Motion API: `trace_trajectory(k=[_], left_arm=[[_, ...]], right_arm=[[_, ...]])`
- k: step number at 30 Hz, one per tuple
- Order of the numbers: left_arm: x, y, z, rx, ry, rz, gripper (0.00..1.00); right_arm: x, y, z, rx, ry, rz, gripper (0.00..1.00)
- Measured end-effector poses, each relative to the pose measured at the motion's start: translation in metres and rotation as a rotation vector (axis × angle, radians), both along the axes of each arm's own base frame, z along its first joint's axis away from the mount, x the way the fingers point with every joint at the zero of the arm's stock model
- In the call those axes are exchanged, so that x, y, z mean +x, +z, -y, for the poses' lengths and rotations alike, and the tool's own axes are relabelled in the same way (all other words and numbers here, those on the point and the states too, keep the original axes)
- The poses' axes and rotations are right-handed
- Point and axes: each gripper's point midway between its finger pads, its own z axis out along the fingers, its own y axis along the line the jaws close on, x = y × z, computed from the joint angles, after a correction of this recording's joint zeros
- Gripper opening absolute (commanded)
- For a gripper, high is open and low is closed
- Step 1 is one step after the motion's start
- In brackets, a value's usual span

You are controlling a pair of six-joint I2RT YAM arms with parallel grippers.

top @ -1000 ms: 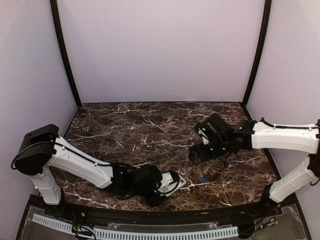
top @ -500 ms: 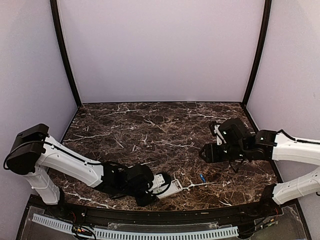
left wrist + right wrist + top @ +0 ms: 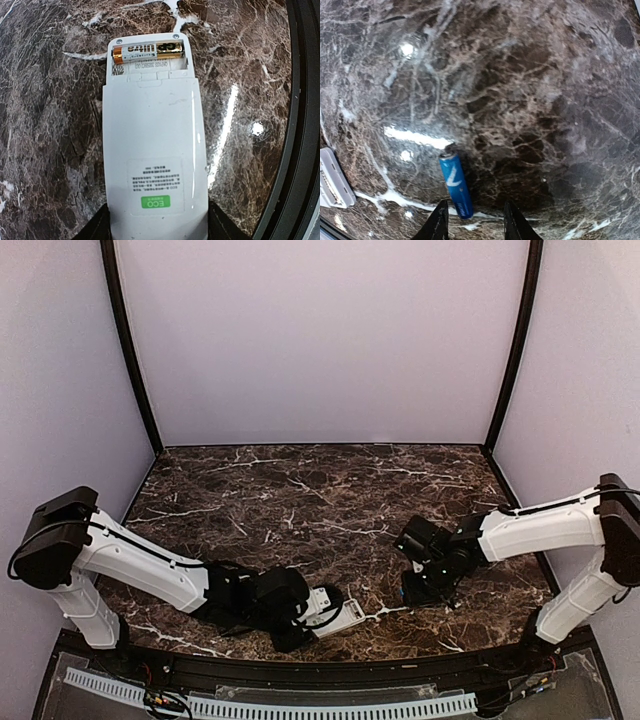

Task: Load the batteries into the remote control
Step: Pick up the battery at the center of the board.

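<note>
right wrist view: pickup step, the right gripper [image 3: 476, 220] hangs jaws apart astride the near end of the blue battery [image 3: 456, 184] lying on the marble table [image 3: 545, 100], while the left gripper [image 3: 157, 227] clamps the remote control [image 3: 152, 150] back-up, one gold cell [image 3: 149, 50] seated; next likely needs closing squarely, then lifting.
</note>
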Motion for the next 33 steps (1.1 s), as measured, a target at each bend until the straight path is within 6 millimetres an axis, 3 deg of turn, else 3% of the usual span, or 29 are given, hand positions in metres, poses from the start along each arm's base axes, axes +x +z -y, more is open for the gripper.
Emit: trace_trajectory(k=[5, 12, 19, 26, 33], left_arm=[[0.000, 0.000, 0.000, 0.000, -0.004, 0.001, 0.37], [0.000, 0.000, 0.000, 0.000, -0.005, 0.002, 0.38], [0.000, -0.001, 0.000, 0.001, -0.014, 0.008, 0.38], [0.000, 0.000, 0.004, -0.006, -0.055, 0.028, 0.39], [-0.002, 0.000, 0.009, -0.018, -0.083, 0.031, 0.39]], right_arm=[[0.000, -0.001, -0.011, 0.003, 0.030, -0.003, 0.27], [0.005, -0.002, -0.023, -0.015, 0.054, 0.001, 0.00], [0.005, -0.001, -0.027, -0.022, 0.070, -0.001, 0.00], [-0.012, 0.001, -0.026, -0.009, 0.100, -0.077, 0.00], [-0.033, 0.026, -0.034, 0.069, 0.144, -0.126, 0.00]])
